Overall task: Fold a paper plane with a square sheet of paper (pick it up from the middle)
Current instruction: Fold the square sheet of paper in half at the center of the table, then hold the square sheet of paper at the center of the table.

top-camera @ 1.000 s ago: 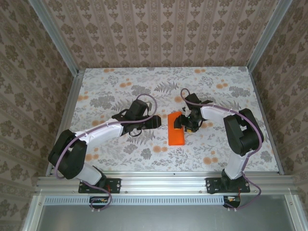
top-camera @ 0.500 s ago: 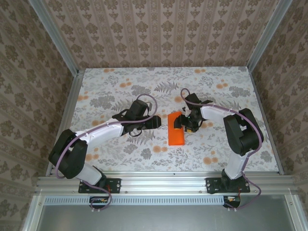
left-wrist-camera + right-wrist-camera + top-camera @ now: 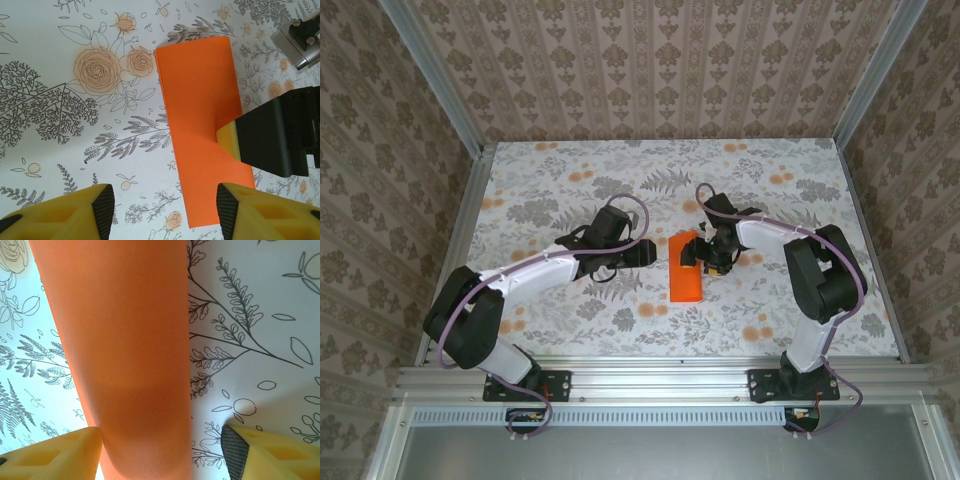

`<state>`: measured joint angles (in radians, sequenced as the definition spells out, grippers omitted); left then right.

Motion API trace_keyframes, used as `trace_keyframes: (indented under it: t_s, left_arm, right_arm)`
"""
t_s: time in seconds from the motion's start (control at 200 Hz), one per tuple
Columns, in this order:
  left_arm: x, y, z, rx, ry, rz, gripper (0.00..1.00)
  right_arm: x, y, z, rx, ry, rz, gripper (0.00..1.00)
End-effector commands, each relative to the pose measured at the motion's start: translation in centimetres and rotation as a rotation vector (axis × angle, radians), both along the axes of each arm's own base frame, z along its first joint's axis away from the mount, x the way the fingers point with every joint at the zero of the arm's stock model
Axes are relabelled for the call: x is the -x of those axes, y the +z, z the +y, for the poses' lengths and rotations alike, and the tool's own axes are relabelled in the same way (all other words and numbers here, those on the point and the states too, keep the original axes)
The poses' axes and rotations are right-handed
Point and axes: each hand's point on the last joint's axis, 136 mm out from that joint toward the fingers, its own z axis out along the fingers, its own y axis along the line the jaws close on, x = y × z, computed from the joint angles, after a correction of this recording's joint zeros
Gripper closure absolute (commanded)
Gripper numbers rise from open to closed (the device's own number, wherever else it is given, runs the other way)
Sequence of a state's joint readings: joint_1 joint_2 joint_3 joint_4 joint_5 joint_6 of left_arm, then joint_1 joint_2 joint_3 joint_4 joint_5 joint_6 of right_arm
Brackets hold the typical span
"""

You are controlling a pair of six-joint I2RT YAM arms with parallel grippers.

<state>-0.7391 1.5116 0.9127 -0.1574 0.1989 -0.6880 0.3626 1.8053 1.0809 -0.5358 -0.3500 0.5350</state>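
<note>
Your paper (image 3: pixel 686 270) lies flat near the middle of the table (image 3: pixel 570 190), folded into a long narrow strip whose length runs near to far. Just left of it, your left gripper (image 3: pixel 650 252) hangs over the bare print with its jaws spread and nothing between them. At the strip's far half, your right gripper (image 3: pixel 705 255) reaches in from the right, jaws also apart, the paper showing between them. One yellow finger (image 3: pixel 227 140) reaches in past the strip's right edge without pinching it.

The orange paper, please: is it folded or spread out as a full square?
Folded: the orange paper lies flat as a long narrow rectangle rather than a square, apparently doubled along one long edge.
</note>
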Motion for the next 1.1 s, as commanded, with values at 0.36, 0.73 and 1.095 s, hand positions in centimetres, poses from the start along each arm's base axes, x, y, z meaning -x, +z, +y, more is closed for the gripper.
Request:
trace_keyframes:
  t_s: [0.36,0.73,1.095]
  left_arm:
    - [-0.2,-0.2,-2.3,0.011,-0.05,0.036,0.59]
    - [-0.5,-3.1,-4.8,-0.042,-0.052,0.16,1.0]
    - [-1.0,-4.9,-8.3,-0.011,-0.077,0.224,1.0]
  right_arm:
    - [1.4,-2.6,-1.6,0.111,0.031,0.081,0.33]
    - [1.3,-3.0,-1.9,0.134,0.019,0.082,0.33]
    - [1.4,-3.1,-2.0,0.138,0.019,0.084,0.33]
